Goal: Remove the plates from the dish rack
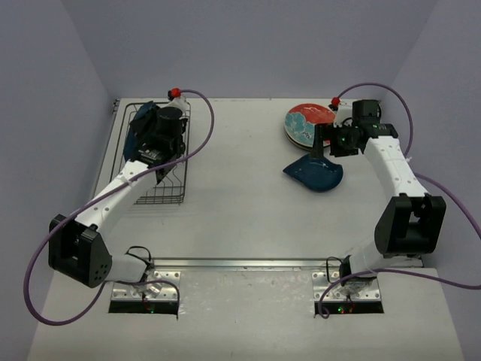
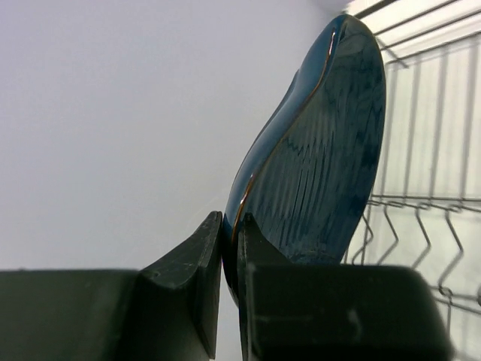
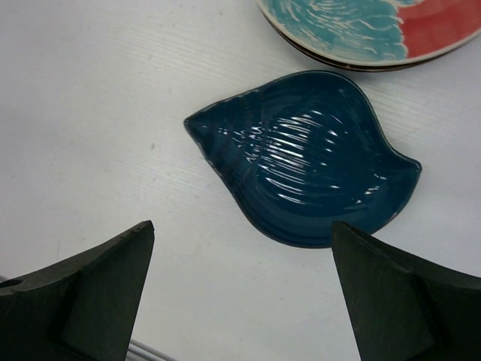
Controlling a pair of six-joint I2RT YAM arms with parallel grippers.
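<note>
Pale grey table (image 1: 240,195), lavender walls (image 1: 248,45) on three sides. Wire dish rack (image 1: 161,201) at the table's far left corner; there the left gripper (image 2: 229,256) pinches the rim of a glossy dark blue ribbed plate (image 2: 323,165), tilted near upright. Near the far right corner the right gripper (image 3: 242,226), fingers spread wide, is above a blue leaf-shaped plate (image 3: 308,158) lying flat, just beside stacked red plates (image 1: 308,120) with teal flowers
</note>
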